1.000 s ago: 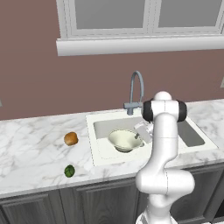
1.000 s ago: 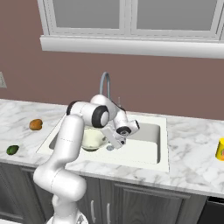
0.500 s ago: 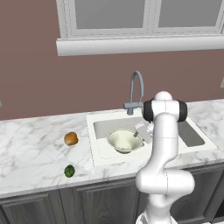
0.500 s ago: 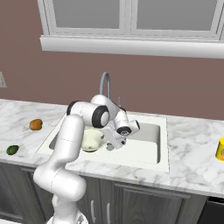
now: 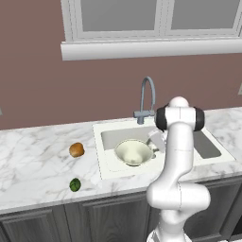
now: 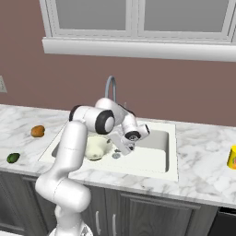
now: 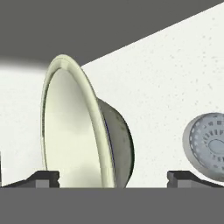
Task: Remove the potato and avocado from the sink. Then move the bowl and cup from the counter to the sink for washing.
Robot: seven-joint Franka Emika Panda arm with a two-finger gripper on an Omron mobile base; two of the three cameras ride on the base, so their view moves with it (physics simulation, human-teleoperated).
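step: bowl point(image 5: 133, 152) sits in the sink point(image 6: 159, 167), my tool point(image 7: 113, 177) gaping wide around it, gripping nothing
next: fetch cup point(image 6: 232, 157) (far right on the surface)

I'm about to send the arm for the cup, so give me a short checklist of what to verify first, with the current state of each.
1. Bowl in the sink: ok, it lies in the basin.
2. Gripper released: ok, fingertips stand wide, either side of the bowl's rim.
3. Fingers clear of the bowl for lifting out: cannot tell.
4. Potato and avocado out of the sink: ok, both on the counter.
5. Cup reachable: cannot tell; it stands on the counter, far right.
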